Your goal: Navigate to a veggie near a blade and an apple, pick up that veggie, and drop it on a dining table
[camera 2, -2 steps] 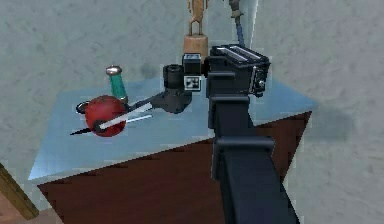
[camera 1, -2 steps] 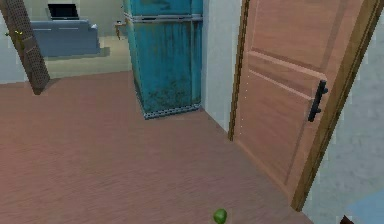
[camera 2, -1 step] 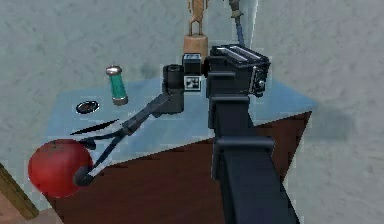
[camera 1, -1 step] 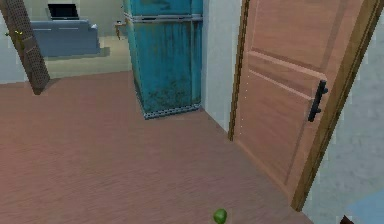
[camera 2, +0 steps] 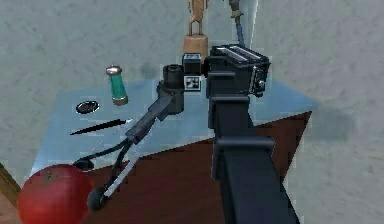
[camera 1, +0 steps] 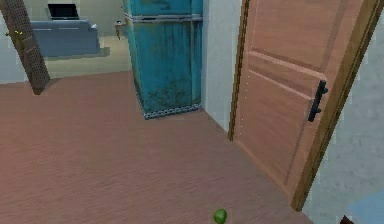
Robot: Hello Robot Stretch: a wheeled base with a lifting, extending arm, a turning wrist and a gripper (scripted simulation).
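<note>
A red round thing (camera 2: 50,197), tomato-like, hangs at the far end of my gripper (camera 2: 90,183), off the front edge of the pale tabletop (camera 2: 285,100) and clear of it, so the gripper holds it. The dark arm (camera 2: 245,170) rises from the arm side view's bottom edge. On the tabletop behind the fingers lies a dark knife (camera 2: 100,126). A small green round thing (camera 1: 218,215) lies on the floor at the forward view's bottom edge.
On the tabletop also stand a green shaker (camera 2: 118,85), a small dark round thing (camera 2: 88,106), a black toaster (camera 2: 240,70) and a wooden stand (camera 2: 195,35). Ahead are a teal fridge (camera 1: 165,55), a wooden door (camera 1: 295,90) and open wood floor (camera 1: 100,150).
</note>
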